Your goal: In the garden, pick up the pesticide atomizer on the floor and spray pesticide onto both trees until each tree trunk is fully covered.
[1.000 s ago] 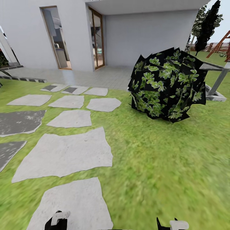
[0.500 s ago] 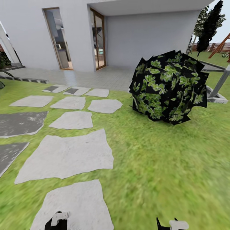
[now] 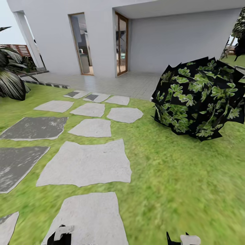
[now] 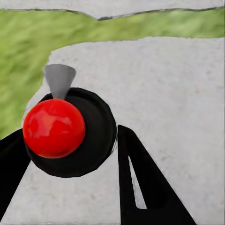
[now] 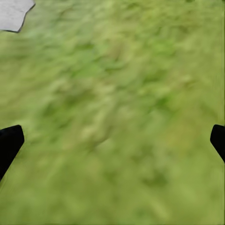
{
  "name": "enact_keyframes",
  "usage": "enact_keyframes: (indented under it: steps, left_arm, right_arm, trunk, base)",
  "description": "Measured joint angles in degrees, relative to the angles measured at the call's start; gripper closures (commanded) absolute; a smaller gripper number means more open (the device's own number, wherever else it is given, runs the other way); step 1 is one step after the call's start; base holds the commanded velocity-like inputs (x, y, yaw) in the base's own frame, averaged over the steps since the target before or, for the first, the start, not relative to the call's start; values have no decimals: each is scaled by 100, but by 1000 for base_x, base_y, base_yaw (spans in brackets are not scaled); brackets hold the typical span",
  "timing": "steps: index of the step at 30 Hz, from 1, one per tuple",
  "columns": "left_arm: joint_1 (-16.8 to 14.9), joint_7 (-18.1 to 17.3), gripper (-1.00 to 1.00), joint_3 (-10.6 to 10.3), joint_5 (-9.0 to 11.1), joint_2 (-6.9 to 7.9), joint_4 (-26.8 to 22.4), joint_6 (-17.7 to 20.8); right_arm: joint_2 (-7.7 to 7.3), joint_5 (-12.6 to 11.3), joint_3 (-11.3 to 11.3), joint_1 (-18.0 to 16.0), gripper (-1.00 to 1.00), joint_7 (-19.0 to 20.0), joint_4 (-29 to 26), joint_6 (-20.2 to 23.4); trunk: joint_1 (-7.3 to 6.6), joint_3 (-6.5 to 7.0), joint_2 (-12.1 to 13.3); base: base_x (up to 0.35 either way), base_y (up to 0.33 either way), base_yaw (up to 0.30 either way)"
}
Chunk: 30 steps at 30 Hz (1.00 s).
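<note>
Floor (image 3: 177,190) is green lawn, blurry grass texture. Flat irregular paving stones lie on it in a loose path: big light grey stone (image 3: 86,163) mid-left, another light grey stone (image 3: 90,217) nearer the robot, two dark grey stones (image 3: 35,127) at left, smaller pale stones (image 3: 124,114) farther back toward a tiled patio (image 3: 129,85) by the house wall. Round dark leafy bush (image 3: 200,98) sits on the grass at right. Striped-leaf plant (image 3: 12,81) at far left lawn edge. Left wrist view: light grey stone (image 4: 178,93) bordered by grass. Right wrist view: grass (image 5: 122,117), a stone corner (image 5: 14,14).
</note>
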Motion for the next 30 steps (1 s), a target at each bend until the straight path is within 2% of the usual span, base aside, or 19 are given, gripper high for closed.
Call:
enact_keyframes:
  steps: [6,30]
  left_arm:
    - [0,1,100,1,9,-2,-1,2]
    - [0,14,100,7,26,-2,-36,16]
  right_arm:
    - [0,0,-2,0,-100,-5,3,-1]
    - [0,-8,-11,0,-100,-16,-5,-9]
  trunk:
    - [-132,108,241]
    - [-132,108,242]
  base:
    - [0,0,279]
    - [0,0,279]
